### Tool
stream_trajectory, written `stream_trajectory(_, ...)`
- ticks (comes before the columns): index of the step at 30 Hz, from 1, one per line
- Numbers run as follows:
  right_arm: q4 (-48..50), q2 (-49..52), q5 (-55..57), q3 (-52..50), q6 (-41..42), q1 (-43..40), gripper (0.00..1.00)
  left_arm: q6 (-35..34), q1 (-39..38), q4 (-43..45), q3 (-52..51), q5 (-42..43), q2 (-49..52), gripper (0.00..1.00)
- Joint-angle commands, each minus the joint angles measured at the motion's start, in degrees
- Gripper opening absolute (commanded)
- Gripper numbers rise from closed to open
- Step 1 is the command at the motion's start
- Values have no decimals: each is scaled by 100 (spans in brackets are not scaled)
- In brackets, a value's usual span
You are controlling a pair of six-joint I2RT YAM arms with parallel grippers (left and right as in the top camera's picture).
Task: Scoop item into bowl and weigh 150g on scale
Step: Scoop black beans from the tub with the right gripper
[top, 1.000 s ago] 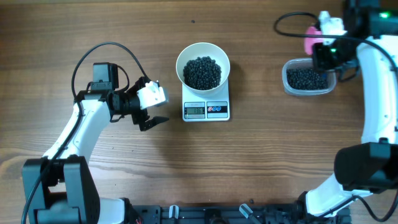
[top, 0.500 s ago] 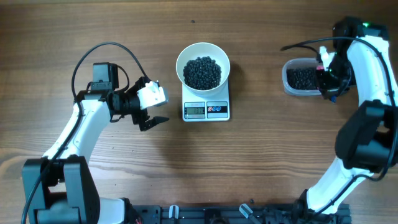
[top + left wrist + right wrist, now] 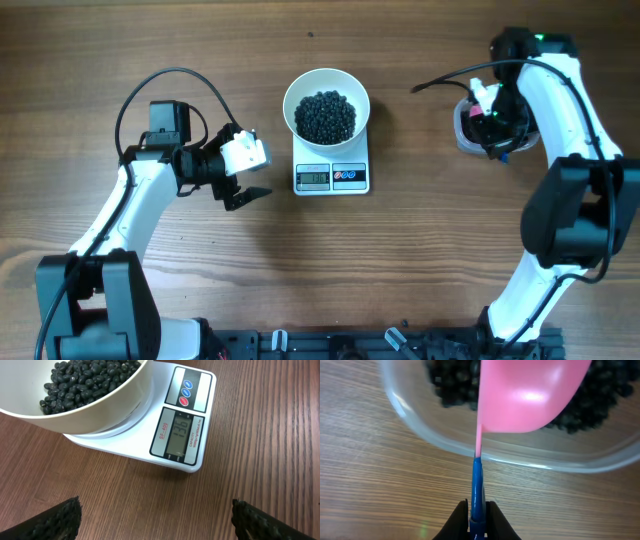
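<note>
Right tool (image 3: 477,510) grips the pink scoop (image 3: 530,395) by its blue handle — left tool (image 3: 157,517) gapes wide, empty.

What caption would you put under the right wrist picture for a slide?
The right tool grips a blue-handled pink scoop poised over a clear tub of black beans.
</note>
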Motion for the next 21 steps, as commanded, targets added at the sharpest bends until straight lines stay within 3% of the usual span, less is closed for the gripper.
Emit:
stream_trajectory(1,-66,289,111,-44,162,83,4,109,31,4,-20,2,-116,100)
stream_trajectory(5,-219,466,916,-48,826,83,4,109,31,4,-20,2,-116,100)
stream_trajectory(14,-310,413,-1117,-13,-251,85,4,109,31,4,-20,2,-116,100)
stream_trajectory(21,-409,391,-1808,184,-420,-240,4,109,31,4,-20,2,-116,100)
